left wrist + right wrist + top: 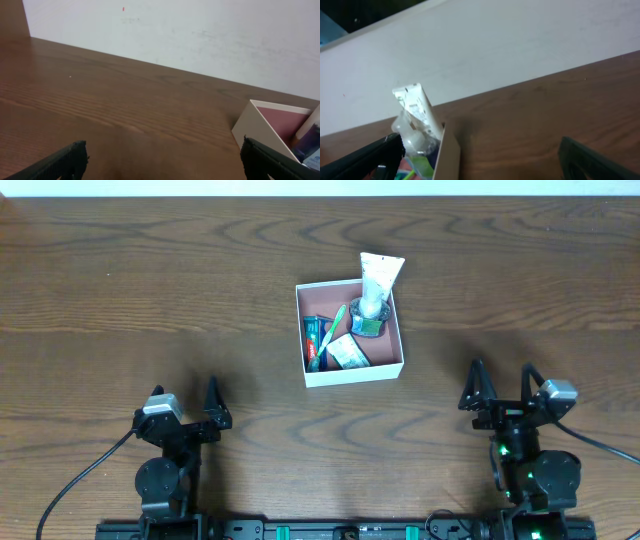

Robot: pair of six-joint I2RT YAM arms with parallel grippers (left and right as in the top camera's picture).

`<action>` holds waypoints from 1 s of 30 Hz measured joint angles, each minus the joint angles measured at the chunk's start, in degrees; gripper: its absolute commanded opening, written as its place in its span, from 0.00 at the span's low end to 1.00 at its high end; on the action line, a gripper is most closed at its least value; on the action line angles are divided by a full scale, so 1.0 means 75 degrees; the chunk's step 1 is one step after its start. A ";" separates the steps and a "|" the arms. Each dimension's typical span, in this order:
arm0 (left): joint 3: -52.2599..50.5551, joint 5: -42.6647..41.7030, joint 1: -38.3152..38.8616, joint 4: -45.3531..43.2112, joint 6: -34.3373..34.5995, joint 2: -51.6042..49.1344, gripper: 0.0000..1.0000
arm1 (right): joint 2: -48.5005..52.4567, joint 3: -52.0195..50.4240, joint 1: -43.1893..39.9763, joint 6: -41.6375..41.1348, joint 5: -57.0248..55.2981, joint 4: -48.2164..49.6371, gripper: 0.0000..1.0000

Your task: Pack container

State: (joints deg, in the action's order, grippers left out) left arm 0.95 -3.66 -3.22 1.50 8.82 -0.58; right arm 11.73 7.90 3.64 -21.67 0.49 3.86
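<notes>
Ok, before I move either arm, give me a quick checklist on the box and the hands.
1. The left hand is open and holds nothing: ok.
2. The right hand is open and holds nothing: ok.
3. Both hands are apart from the box: ok.
4. The box sits flat on the table: ok.
5. The tube is fully inside the box: not ok, its end sticks out past the far rim.
6. The toothbrush lies within the walls: ok.
</notes>
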 measured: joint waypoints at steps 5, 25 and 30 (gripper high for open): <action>0.0000 0.0000 0.0000 -0.0003 0.0000 0.0000 0.98 | -0.0679 -0.0484 0.0076 0.0262 0.0000 0.0105 0.99; 0.0003 0.0000 0.0000 0.0000 0.0000 0.0000 0.98 | -0.1463 -0.0994 -0.0300 0.0577 0.0026 -0.0204 0.99; 0.0003 0.0000 0.0000 0.0000 0.0000 0.0000 0.98 | -0.1472 -0.0994 -0.0720 0.0944 0.0259 -0.0635 0.99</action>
State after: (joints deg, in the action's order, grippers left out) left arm 0.97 -3.66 -3.22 1.50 8.82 -0.58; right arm 0.69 0.45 -1.76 -14.59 2.44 -0.91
